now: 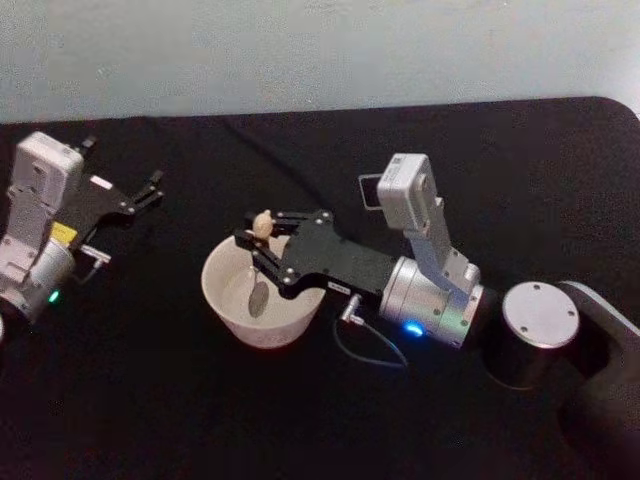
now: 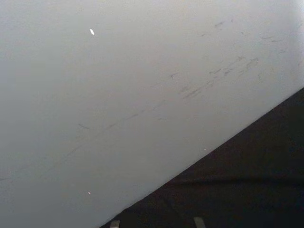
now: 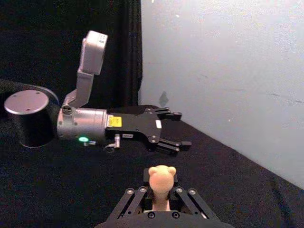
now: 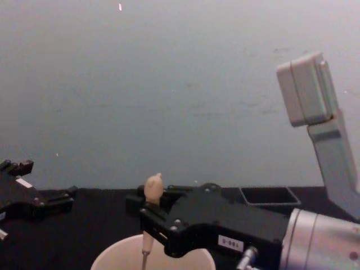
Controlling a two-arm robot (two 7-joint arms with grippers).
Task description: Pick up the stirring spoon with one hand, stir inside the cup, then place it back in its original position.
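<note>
The right claw is clamped on the beige handle of the stirring spoon; its bowl hangs inside the cup at mid-worktop; stirring looks to be the step in hand; next, circle within the rim, then lift across to the dark holder behind, whose mouth shows nothing; the cup holds nothing else I can see; the left claw sits parked, fingers spread.

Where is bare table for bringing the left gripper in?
Bare table lies in front of the cup and between it and the left gripper. Crowded: right of the cup, where the right gripper holds the stirring spoon.
</note>
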